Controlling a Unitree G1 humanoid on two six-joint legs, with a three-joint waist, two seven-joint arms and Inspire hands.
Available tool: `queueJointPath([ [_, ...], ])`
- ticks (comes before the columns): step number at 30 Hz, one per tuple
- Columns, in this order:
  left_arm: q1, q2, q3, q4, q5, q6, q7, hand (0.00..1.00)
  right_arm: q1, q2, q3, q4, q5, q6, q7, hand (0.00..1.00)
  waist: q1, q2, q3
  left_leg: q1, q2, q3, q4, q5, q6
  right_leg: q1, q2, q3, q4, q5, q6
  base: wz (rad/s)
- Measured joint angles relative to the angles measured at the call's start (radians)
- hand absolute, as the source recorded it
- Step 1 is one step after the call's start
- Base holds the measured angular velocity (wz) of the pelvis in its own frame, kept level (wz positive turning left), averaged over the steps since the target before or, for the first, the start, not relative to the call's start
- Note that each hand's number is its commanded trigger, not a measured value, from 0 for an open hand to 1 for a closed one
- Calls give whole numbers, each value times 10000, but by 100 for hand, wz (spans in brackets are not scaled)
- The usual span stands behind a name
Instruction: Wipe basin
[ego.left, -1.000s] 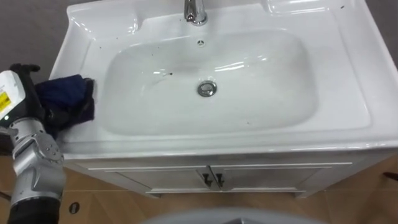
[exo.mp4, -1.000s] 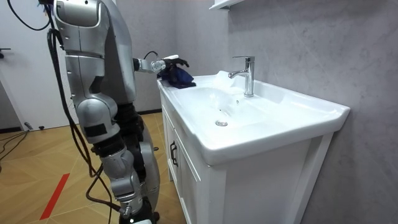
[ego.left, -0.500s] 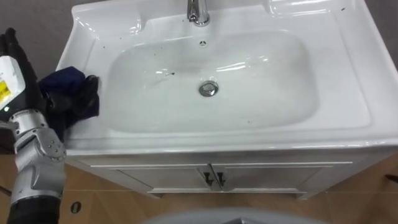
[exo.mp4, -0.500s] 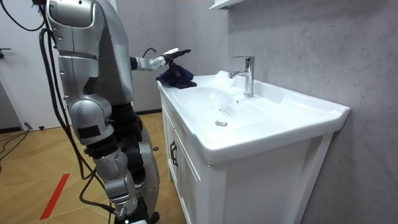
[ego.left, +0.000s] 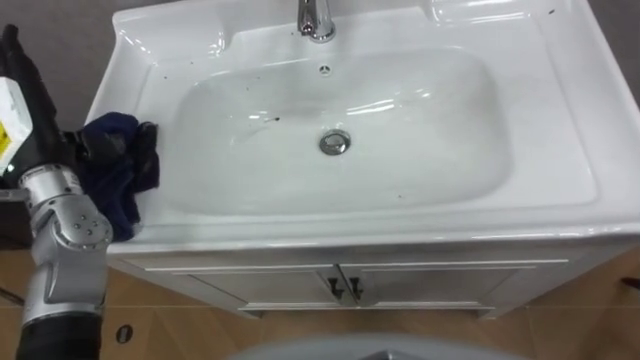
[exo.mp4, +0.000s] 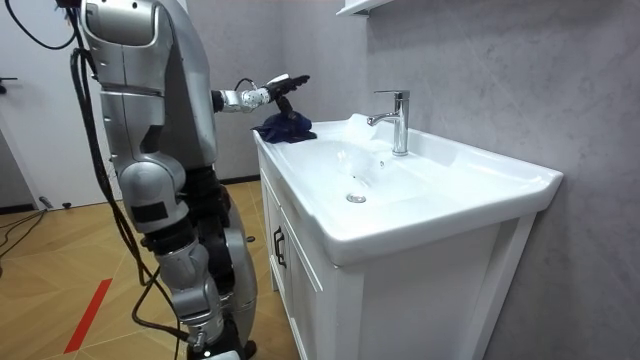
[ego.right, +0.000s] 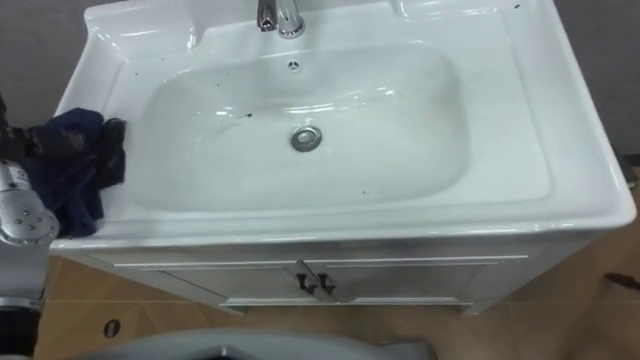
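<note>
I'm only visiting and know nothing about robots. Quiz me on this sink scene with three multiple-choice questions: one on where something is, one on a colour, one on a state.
1. Where does the cloth lie?
A) over the drain
B) on the left rim of the basin
C) draped on the faucet

2. What colour is the cloth?
A) red
B) yellow
C) dark blue

3. The cabinet doors under the basin are:
A) shut
B) both wide open
C) taken off

Answers:
1 B: it sits bunched on the rim, beside the left hand.
2 C: it shows dark blue against the white basin.
3 A: both doors sit flush with the cabinet front.
</note>
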Motion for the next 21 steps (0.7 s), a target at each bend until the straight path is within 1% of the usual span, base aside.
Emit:
queueJointPath([
  [2, 0, -8, -4, 0, -374, -51, -89, 0, -21, 4, 2, 1, 4, -35, -2, 0, -7, -32, 23, -1, -2, -10, 0, 0, 0, 2, 0, -3, -4, -1, 1, 0],
  [4, -1, -23, -4, 0, -491, -90, -107, 0, -25, 3, 3, -10, -1, -59, -11, 0, 11, -51, 35, -1, -5, -21, 0, 0, 0, 0, -2, -1, -3, -4, 5, 0],
  [7, -1, -23, -1, -2, -797, -126, -118, 0, -19, 4, 2, -18, -12, -124, -76, 0, 24, -64, 39, 0, -17, -27, 0, 0, 0, 7, -10, -4, -4, -5, 7, 0],
  [9, -1, -23, -1, -2, -1246, -199, -116, 0, -15, 6, 4, -16, 7, -129, -124, 0, 13, -65, 40, -3, -23, -23, 8, 1, 1, 18, -15, -27, -6, -5, 7, 0],
  [11, -3, -23, 0, -256, -2361, -260, -99, 0, -74, 9, 9, 20, 48, -149, -135, 0, 32, -70, 45, -46, -23, -16, 38, 1, 1, -4, -14, -42, -5, -5, 7, 2],
  [12, -3, -23, 0, -366, -2616, -295, -75, 0, -79, 9, 9, 35, 58, -149, -145, 0, 44, -71, 52, -47, -23, -16, 39, 1, 1, -7, -14, -41, -5, -5, 7, 0],
  [13, -3, -23, 6, -599, -3054, -370, -36, 0, -86, 10, 9, 41, 61, -149, -175, 0, 69, -70, 52, -45, -24, -15, 38, 1, 2, -7, -17, -38, -2, -6, 8, 0],
  [14, -30, -23, 29, -731, -3441, -523, -9, 0, -103, 22, 9, 27, 58, -150, -245, 0, 92, -65, 49, -28, -26, -13, 37, 2, 3, 1, -20, -27, 8, -7, 10, 0],
  [17, -87, -23, 59, -971, -4003, -765, 49, 0, -179, 92, 7, -15, 16, -210, -330, 0, 97, -67, 50, 6, -25, -9, 34, 3, 3, 27, -21, -25, 16, -7, 10, 0],
  [21, -90, -23, 65, -1118, -4691, -845, 63, 0, -195, 230, -2, -137, 97, -342, -366, 0, 109, -84, 55, 4, -23, -1, 41, 3, 3, 26, -19, -22, 15, -8, 12, 0],
])
